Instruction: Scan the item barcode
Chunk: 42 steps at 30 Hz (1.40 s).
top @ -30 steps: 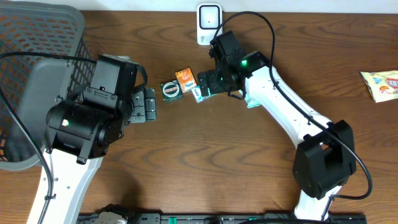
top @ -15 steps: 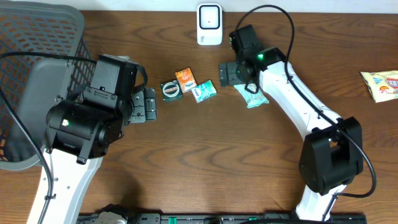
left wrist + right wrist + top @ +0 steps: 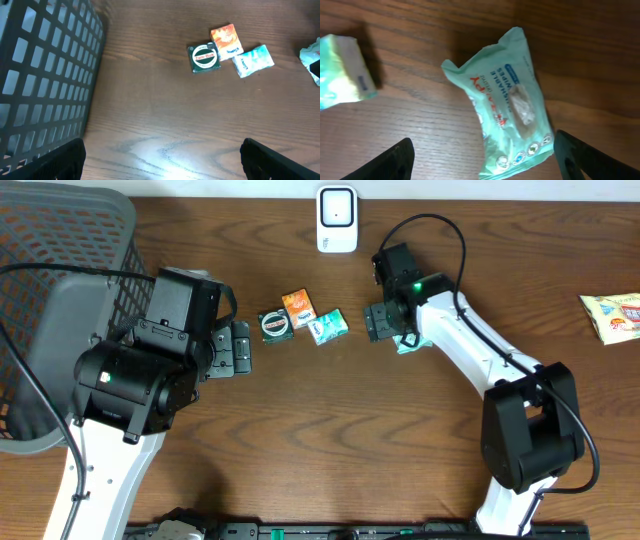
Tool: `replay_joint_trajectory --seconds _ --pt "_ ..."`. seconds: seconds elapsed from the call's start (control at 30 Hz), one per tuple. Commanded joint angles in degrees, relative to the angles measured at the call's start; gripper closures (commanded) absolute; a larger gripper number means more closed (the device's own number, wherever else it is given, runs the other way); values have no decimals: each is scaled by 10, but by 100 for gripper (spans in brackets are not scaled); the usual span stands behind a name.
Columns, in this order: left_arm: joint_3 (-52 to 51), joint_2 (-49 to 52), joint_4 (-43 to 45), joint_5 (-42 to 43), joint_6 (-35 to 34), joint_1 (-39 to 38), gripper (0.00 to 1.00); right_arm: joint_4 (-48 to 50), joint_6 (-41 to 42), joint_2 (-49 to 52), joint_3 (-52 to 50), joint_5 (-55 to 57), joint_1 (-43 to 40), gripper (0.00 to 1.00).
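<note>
- Your right gripper hangs spread over the teal plastic wet-wipes pack, one finger on each side, pinching nothing.
- The pack lies flat on the brown wooden tabletop directly below it, probably lined up for pickup.
- Your left gripper is also spread and empty.
- The white box-shaped scanner sits beyond the right gripper.

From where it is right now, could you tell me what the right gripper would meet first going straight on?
The right gripper would most likely meet the pale green wipes packet, lying flat on the table between its open fingers in the wrist view; the gap left is unclear.
</note>
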Motion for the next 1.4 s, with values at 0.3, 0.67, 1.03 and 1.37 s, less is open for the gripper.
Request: replay_joint_trajectory --seconds 0.3,0.67,1.03,1.37 --pt "5 3 -2 -10 5 3 2 9 -14 5 -7 188 55 16" --pt "5 3 -2 -10 5 3 2 9 -8 57 -7 212 72 27" --pt "5 3 -2 -10 5 3 2 9 -7 95 -7 228 88 41" --pt "5 3 -2 -10 5 3 2 0 30 113 -8 315 90 40"
